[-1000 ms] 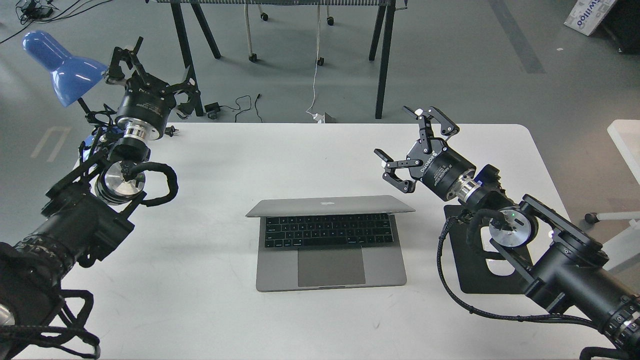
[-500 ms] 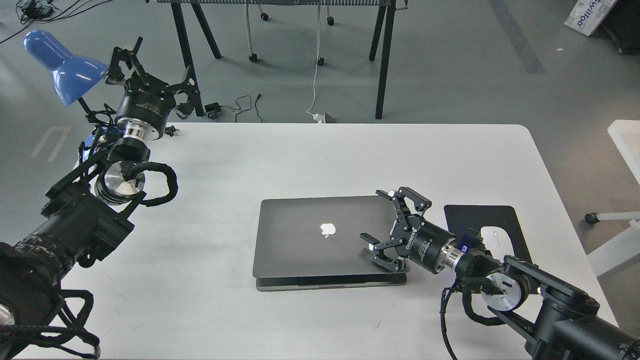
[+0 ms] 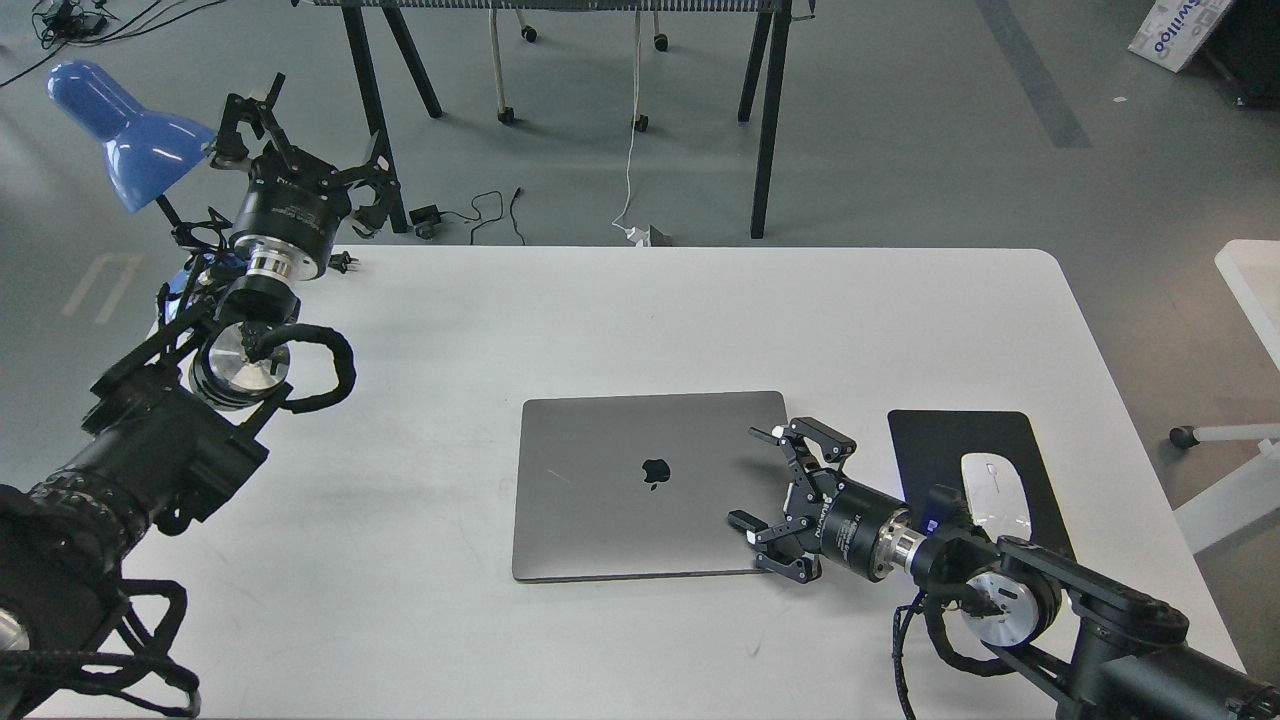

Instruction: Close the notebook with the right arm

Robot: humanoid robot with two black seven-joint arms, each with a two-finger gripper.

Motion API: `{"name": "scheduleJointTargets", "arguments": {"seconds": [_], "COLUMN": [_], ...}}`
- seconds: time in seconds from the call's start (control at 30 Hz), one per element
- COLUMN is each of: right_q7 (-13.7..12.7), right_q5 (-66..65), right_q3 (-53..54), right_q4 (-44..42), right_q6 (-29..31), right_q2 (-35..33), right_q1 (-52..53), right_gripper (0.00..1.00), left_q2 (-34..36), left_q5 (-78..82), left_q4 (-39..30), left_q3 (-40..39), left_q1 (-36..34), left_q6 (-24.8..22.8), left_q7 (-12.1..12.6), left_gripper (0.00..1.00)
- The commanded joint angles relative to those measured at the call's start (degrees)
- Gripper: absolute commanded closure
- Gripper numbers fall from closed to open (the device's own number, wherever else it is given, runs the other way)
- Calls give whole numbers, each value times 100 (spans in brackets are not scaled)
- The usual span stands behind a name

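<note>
notebook (image 3: 640,490): matt grey metal lid w/ dark glossy logo, we see faint scuffs
table (image 3: 600,310): smooth white top, matt
mouse pad (image 3: 940,440): flat black, matt
mouse (image 3: 995,488): glossy white plastic
lamp (image 3: 120,125): glossy blue shade
right arm (image 3: 1050,620): matt black body, bright metal wrist ring, braided cloth cable
left arm (image 3: 190,400): looks to us the same: black, silver ring
floor (image 3: 900,120): smooth grey, slight sheen
</note>
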Motion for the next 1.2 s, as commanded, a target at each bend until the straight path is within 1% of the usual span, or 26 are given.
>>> {"name": "scheduleJointTargets", "arguments": {"seconds": [0.0, 0.13, 0.2, 0.37, 0.43, 0.53, 0.63, 0.77, 0.87, 1.03, 1.17], "right_q7": [3, 38, 64, 56, -23, -58, 20, -23, -67, -208, -173], "right_q5": [-15, 12, 12, 12, 12, 47, 91, 117, 248, 1206, 1558], "right_q3": [-5, 144, 398, 1548, 2032, 2796, 3526, 4344, 4583, 4512, 4600], "right_q4": [-41, 117, 319, 487, 469, 417, 434, 373, 66, -654, -1095], "right_q6": [-10, 42, 60, 69, 60, -1, 51, 34, 34, 60, 183], "right_q2": [7, -19, -54, -107, -98, -107, -107, -63, -54, -54, 33], "right_q1": [1, 53, 53, 53, 106, 211, 247, 229, 308, 729, 958], "right_gripper": [0, 0, 0, 0, 0, 0, 0, 0, 0, 0, 0], "left_q2": [0, 0, 0, 0, 0, 0, 0, 0, -9, -9, 0], "left_q5": [1, 1, 1, 1, 1, 1, 1, 1, 1, 1, 1], "left_q4": [-1, -1, -1, -1, -1, -1, -1, -1, 8, -1, -1], "left_q3": [0, 0, 0, 0, 0, 0, 0, 0, 0, 0, 0], "left_q1": [0, 0, 0, 0, 0, 0, 0, 0, 0, 0, 0], "left_q6": [0, 0, 0, 0, 0, 0, 0, 0, 0, 0, 0], "left_q7": [0, 0, 0, 0, 0, 0, 0, 0, 0, 0, 0], "left_gripper": [0, 0, 0, 0, 0, 0, 0, 0, 0, 0, 0]}}
